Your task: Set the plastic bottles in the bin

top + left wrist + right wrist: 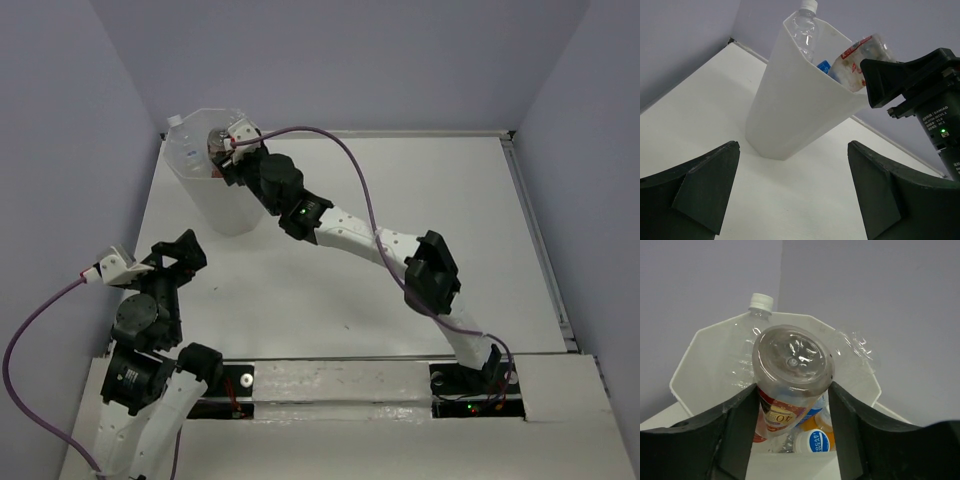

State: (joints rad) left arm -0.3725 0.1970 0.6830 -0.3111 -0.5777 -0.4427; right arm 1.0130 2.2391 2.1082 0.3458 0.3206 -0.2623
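The white faceted bin (215,195) stands at the far left of the table. My right gripper (228,152) is over its rim, letting go of a clear bottle with a reddish label (792,375), cap-down with its base toward the wrist camera. The gripper's midpoint (793,412) lies on that bottle. Inside the bin lie several bottles: a tall clear one with a white cap (757,310), an orange one (812,423) and a blue cap (816,440). My left gripper (185,255) is open and empty, high over the table near the bin (795,105).
The reddish-labelled bottle (860,55) and the right gripper's body (910,80) show above the bin's rim in the left wrist view. A raised rail (535,220) runs along the table's right edge. Grey walls close the back and sides.
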